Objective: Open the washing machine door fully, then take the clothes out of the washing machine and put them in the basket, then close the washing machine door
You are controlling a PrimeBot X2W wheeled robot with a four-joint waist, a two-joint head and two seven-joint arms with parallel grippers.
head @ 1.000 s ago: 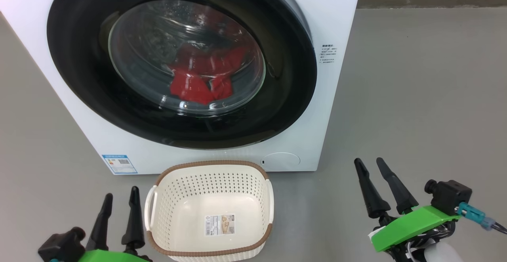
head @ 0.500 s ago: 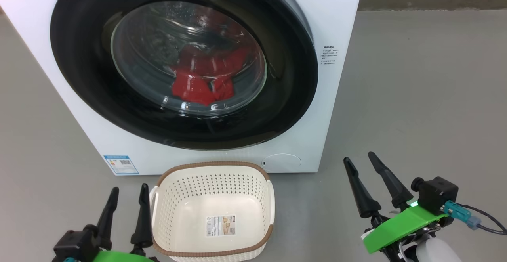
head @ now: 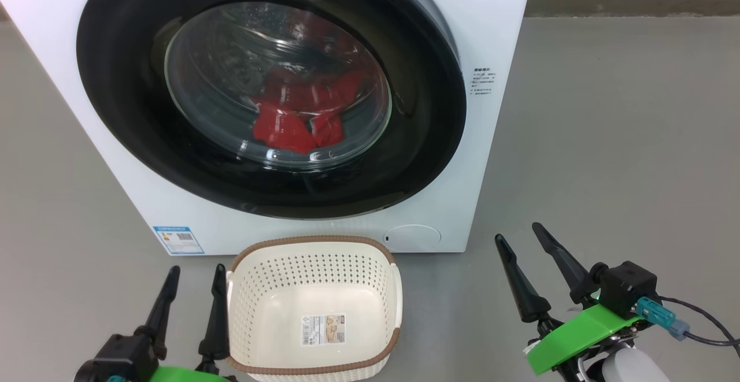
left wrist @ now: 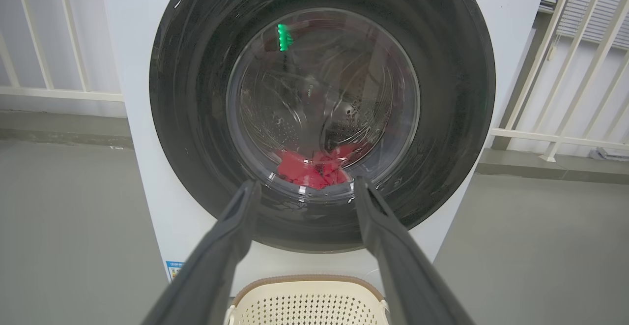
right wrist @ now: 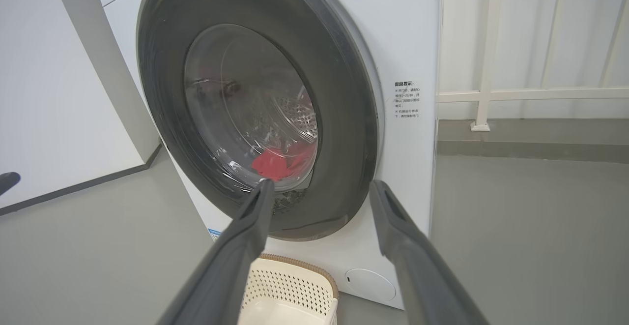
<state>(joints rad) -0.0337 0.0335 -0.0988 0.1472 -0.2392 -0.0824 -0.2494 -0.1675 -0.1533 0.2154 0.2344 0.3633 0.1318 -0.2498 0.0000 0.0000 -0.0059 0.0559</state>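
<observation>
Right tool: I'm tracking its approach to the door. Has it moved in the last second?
Yes. The right tool has shifted left in the head view, nearer the lower right corner of the washing machine.

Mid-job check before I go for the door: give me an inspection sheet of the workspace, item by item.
Surface: grey floor, smooth.
Job's things: washing machine door looks shut on the washing machine; clothes red, inside behind the glass; basket on the floor in front of the machine, empty but for a paper label.
Clutter: nothing seen.
Grippers: left gripper open, empty, close beside the basket's left side; right gripper open, empty, over the floor to the basket's right.
Cables: dark cable running from the connector on the right wrist.
Surroundings: white railing beside and behind the machine.
</observation>
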